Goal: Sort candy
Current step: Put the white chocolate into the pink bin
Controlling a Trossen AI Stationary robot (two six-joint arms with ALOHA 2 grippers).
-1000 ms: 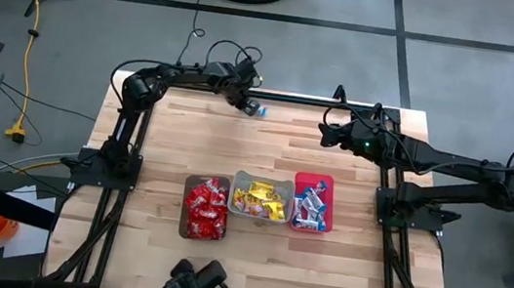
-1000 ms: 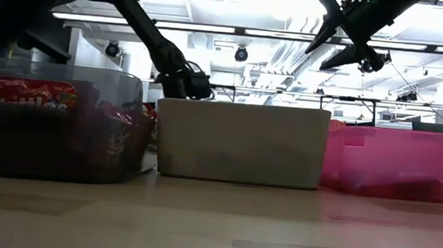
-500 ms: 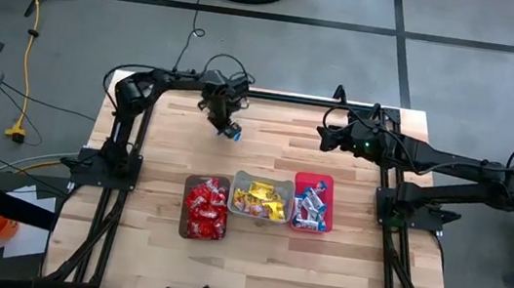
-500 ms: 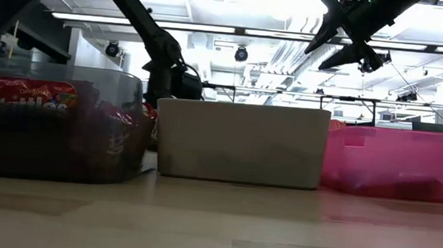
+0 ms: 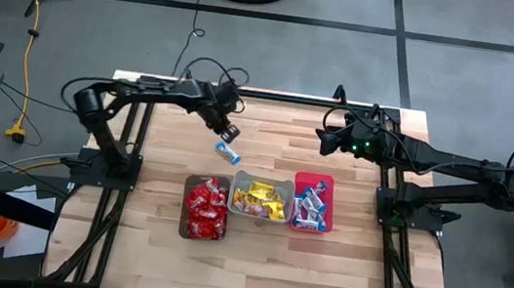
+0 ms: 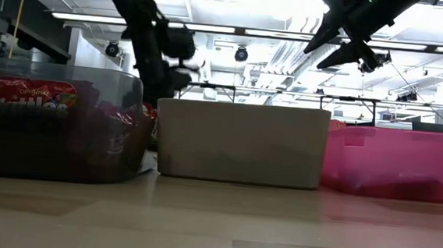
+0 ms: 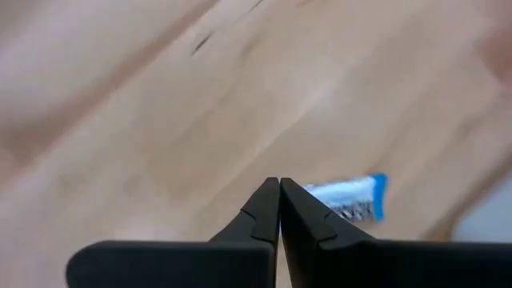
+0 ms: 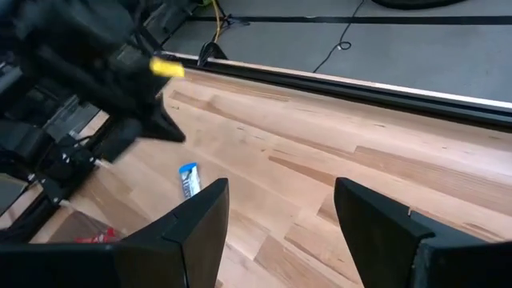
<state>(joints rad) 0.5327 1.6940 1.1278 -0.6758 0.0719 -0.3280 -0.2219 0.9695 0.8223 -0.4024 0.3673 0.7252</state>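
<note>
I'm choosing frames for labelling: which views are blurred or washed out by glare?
Left wrist view: table smeared, blue bar soft. Low view: ceiling lights blow out, arms show only as silhouettes. Right wrist view: left arm blurred. High view: evenly lit, sharp.

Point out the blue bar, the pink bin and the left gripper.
blue bar (image 5: 228, 150), high view, middle of wrapper.
pink bin (image 6: 395, 163), low view, front wall.
left gripper (image 7: 279, 186), left wrist view, tips of shut fingers.
</note>
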